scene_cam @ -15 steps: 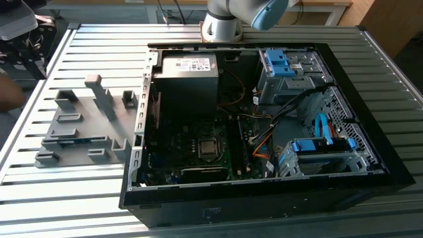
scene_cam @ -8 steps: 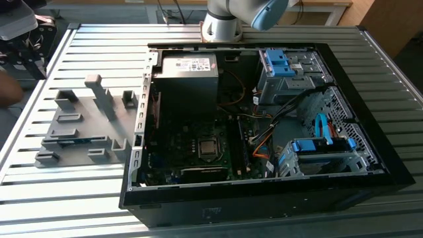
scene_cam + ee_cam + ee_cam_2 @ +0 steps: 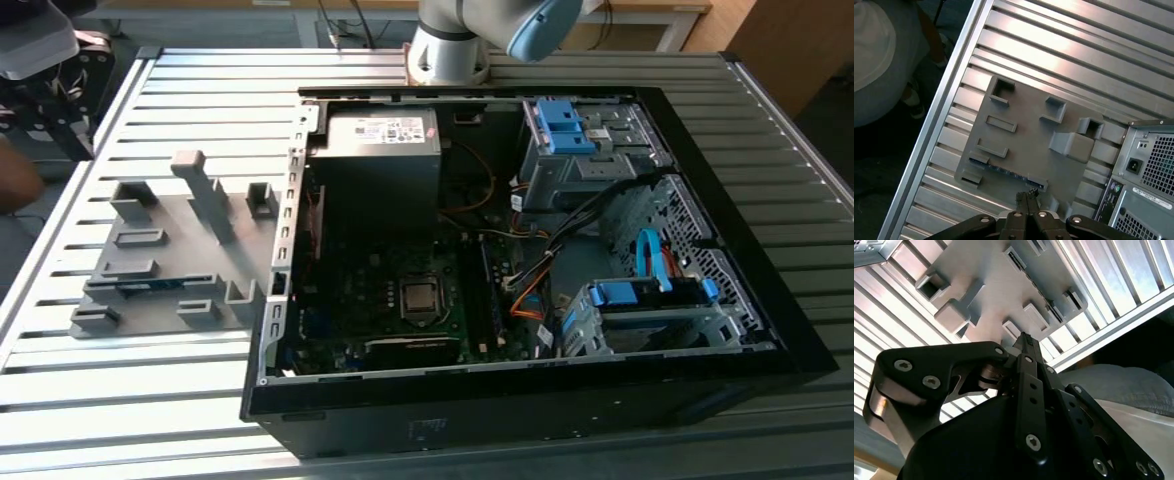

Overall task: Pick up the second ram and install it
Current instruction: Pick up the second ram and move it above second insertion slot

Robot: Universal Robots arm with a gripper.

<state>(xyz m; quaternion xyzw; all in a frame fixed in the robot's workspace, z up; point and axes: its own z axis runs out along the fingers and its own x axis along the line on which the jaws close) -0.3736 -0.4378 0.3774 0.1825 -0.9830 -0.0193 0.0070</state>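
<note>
Hard to make out chips on the second ram (image 3: pixel 1005 172); shows as a thin blue strip, half sunk in the gray holder (image 3: pixel 1029 125) on the slatted table (image 3: pixel 1064 50). Well above it, gripper (image 3: pixel 1026 195), jaws pinched fully together, gripping nothing.

Ram (image 3: pixel 144 286): thin blue stick, lying level across near part of gray holder (image 3: pixel 174 235), exterior view's left. Ends sit in holder's slot blocks.
</note>
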